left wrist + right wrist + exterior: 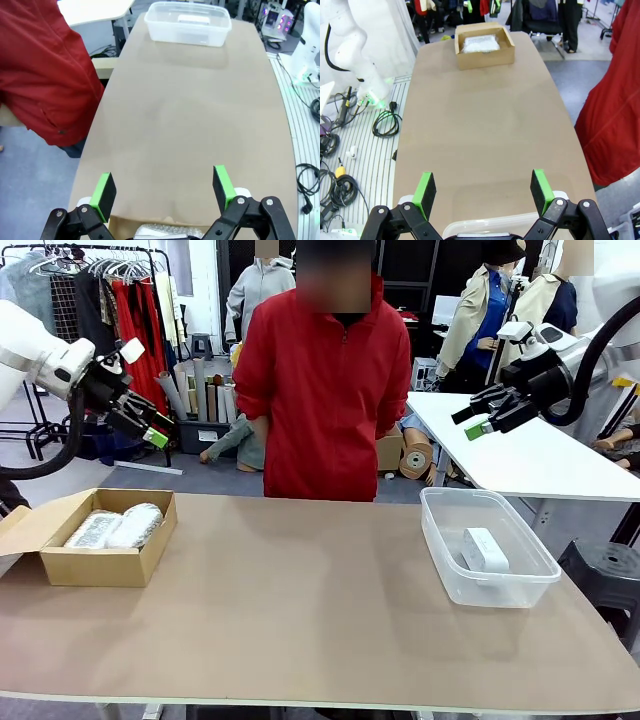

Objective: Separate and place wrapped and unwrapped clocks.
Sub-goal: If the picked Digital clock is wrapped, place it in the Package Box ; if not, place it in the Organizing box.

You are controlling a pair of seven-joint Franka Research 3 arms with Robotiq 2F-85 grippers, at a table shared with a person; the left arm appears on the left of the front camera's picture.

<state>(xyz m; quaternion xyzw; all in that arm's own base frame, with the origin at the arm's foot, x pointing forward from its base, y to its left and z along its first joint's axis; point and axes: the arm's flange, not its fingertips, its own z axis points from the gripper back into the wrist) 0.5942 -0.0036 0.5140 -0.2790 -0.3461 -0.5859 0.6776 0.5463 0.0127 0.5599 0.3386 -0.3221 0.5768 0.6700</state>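
Two bubble-wrapped clocks (pixel 115 527) lie side by side in the brown cardboard box (pixel 150 552) at the table's left; they also appear far off as wrapped clocks (pixel 480 43) in the right wrist view, and a wrapped clock (pixel 170 232) peeks in at the bottom of the left wrist view. A bare white clock (pixel 484 549) rests in the clear plastic tub (pixel 455 585) at the right, seen again as the bare clock (pixel 194 19). My left gripper (pixel 152 427) hangs open, high above the box. My right gripper (pixel 472 420) hangs open, high above the tub. Both hold nothing.
A person in a red jacket (pixel 322 380) stands at the table's far side, arms down. The brown tabletop (pixel 300 600) stretches bare between box and tub. A white table (pixel 540 455) stands behind at the right. Cables (pixel 387 122) lie on the floor beside the table.
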